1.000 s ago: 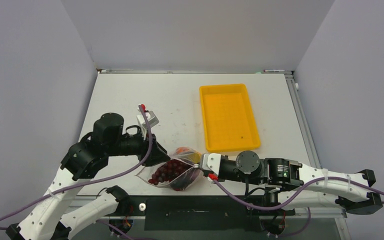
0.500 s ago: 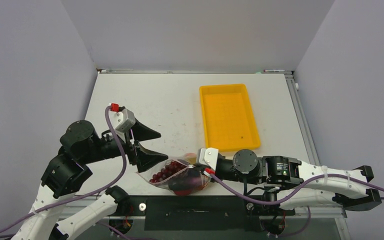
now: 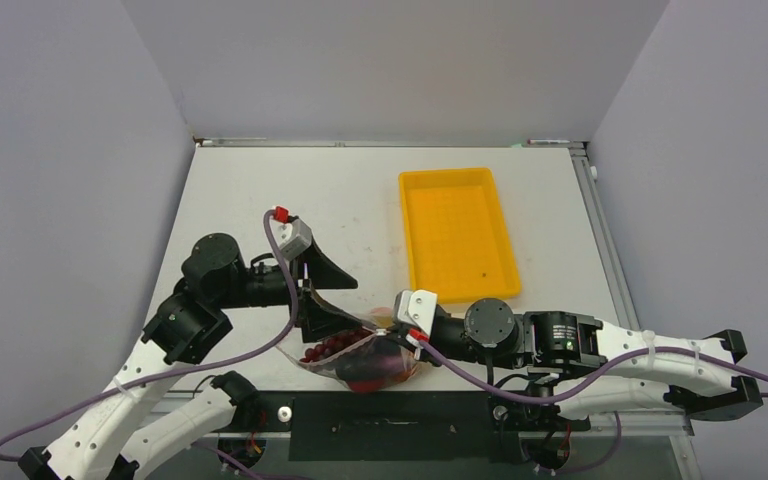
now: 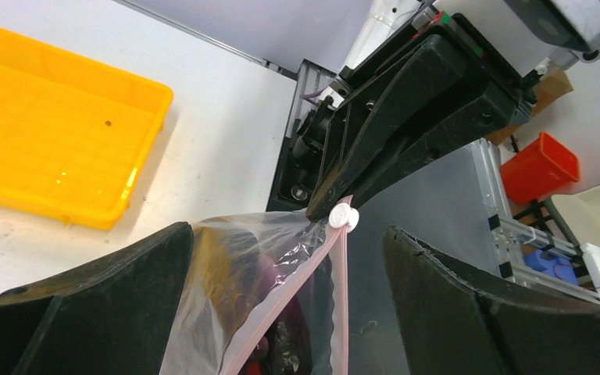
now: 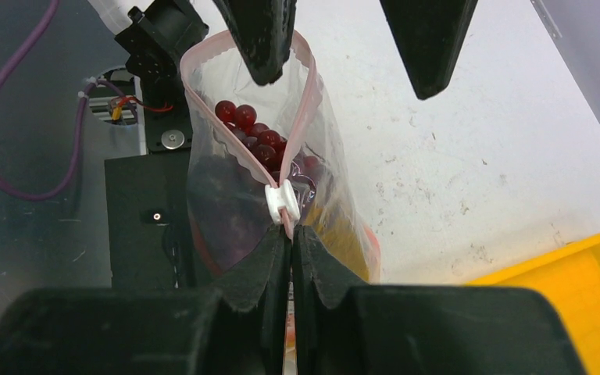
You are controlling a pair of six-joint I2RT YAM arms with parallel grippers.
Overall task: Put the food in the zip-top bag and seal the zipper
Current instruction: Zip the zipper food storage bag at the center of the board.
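Note:
The clear zip-top bag [image 3: 352,352] hangs from my right gripper above the table's near edge and holds the food: dark red grapes [image 5: 248,131], a purple piece [image 3: 378,357] and an orange piece [image 5: 345,234]. Its pink zipper [image 4: 342,297] gapes open, with a white slider [image 5: 282,203] at one end. My right gripper [image 5: 291,238] is shut on the zipper strip just behind that slider. My left gripper [image 3: 358,304] stands wide open around the bag's other end. Its fingers [image 4: 86,301] flank the bag without pinching it.
A yellow tray [image 3: 457,235] stands at the back right, holding only a small dark speck. The dark frame and cables below the table's near edge lie right under the bag [image 5: 144,219].
My left gripper let go of the bag's edge, opened wide, drew back left, then came forward again around the bag's mouth. The right gripper stayed shut; the bag shifted slightly toward the near edge.

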